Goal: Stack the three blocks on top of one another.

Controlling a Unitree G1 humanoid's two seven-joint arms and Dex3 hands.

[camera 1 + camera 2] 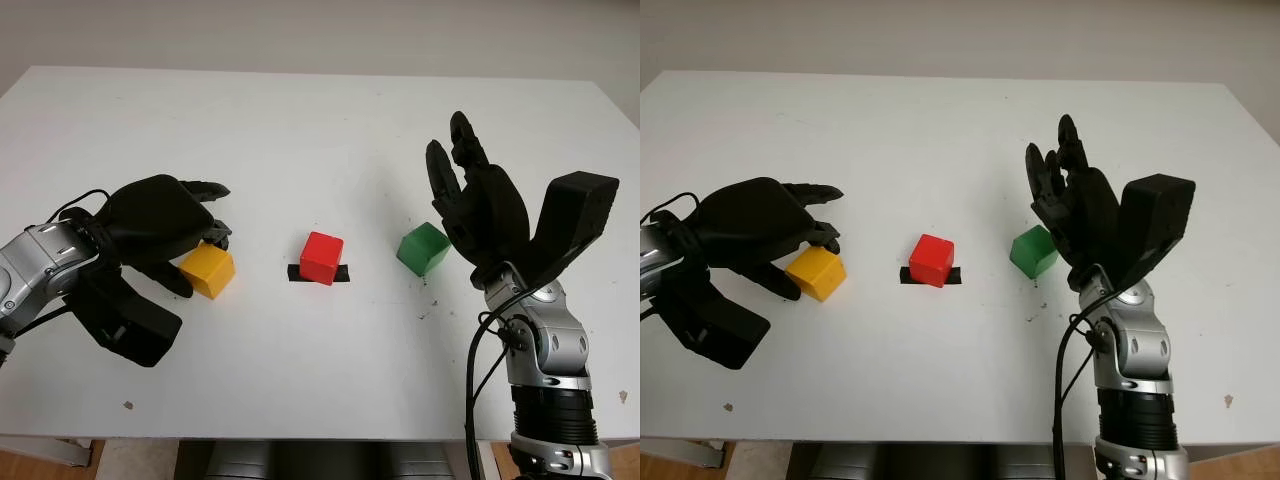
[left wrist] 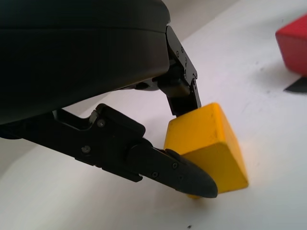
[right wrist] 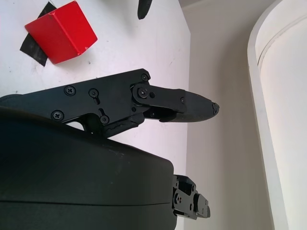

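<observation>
A yellow block (image 1: pixel 207 269) sits on the white table (image 1: pixel 300 130) at the left. My left hand (image 1: pixel 203 240) is curled over it; in the left wrist view a finger presses its upper edge and another crosses its near face (image 2: pixel 211 139). A red block (image 1: pixel 322 257) stands in the middle on a strip of black tape (image 1: pixel 298 272). The green block (image 1: pixel 422 248) lies to the right of it. My right hand (image 1: pixel 450 160) is open, held upright just right of the green block and apart from it.
The table's front edge (image 1: pixel 300 436) runs close below both arms. Bare white surface stretches behind the blocks. The right arm's cable (image 1: pixel 472 380) hangs by the forearm. A few small dark specks (image 1: pixel 127 405) mark the tabletop.
</observation>
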